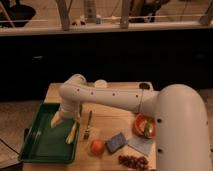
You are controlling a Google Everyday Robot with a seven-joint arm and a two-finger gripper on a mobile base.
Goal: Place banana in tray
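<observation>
The gripper (59, 119) hangs low over the near-right part of the tray (35, 146), at the end of the white arm (107, 97) that reaches in from the big rounded body on the right. It is open: its pale tips point down and to the left, above the green floor of the tray, and they stand wide apart.

Just beside it, a little to the right and nearer to me, lies the banana (72, 133). It rests aslant along the tray's right edge, its upper end up by the wrist and its lower end over the tray floor. Whether the gripper touches it I cannot say.

The tray sits at the left side of the wooden table (107, 117). Right next to its rim, on the bare wood, lies a metal fork (88, 126), pointing toward me. Past the fork's near end sits a round orange fruit (97, 146), and beside that a small blue sponge (116, 142). Further right is an orange bowl (143, 126), partly behind the robot's body, and at the table's near edge a dark reddish cluster (133, 161). A small white cup (101, 84) stands at the far edge behind the arm.
</observation>
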